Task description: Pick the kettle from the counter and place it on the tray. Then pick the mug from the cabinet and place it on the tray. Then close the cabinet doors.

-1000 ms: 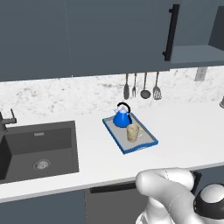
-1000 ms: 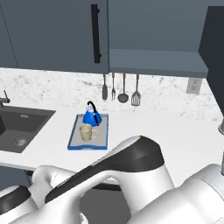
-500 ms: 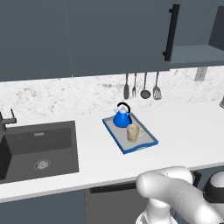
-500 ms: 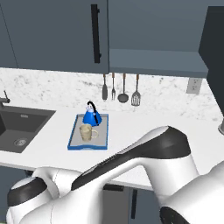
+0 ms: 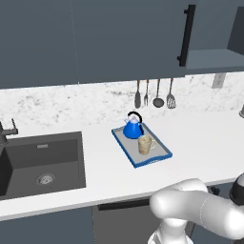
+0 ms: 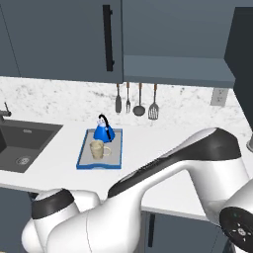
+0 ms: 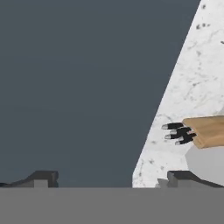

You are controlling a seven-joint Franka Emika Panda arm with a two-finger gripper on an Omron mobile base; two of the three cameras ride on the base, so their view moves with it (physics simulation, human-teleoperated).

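The counter (image 5: 95,167), plain smooth white, runs the width of the kitchen. A dark sink (image 5: 40,162) is set into its left part, with a faucet (image 5: 5,132) at the far left edge. Right of the sink, the blue-rimmed tray (image 5: 162,155) lies flat on the worktop, set at an angle, carrying the kettle (image 5: 132,127) at its far end and the mug (image 5: 145,144) nearer.

You're looking at flat, even rendered light with no glare, soft faint shadows under the tray (image 5: 163,153) on the bright counter (image 5: 200,143), dim dark cabinet doors (image 6: 64,34) — low-detail, slightly blurry edges throughout, hand view coarse and tilted — no lens distortion.
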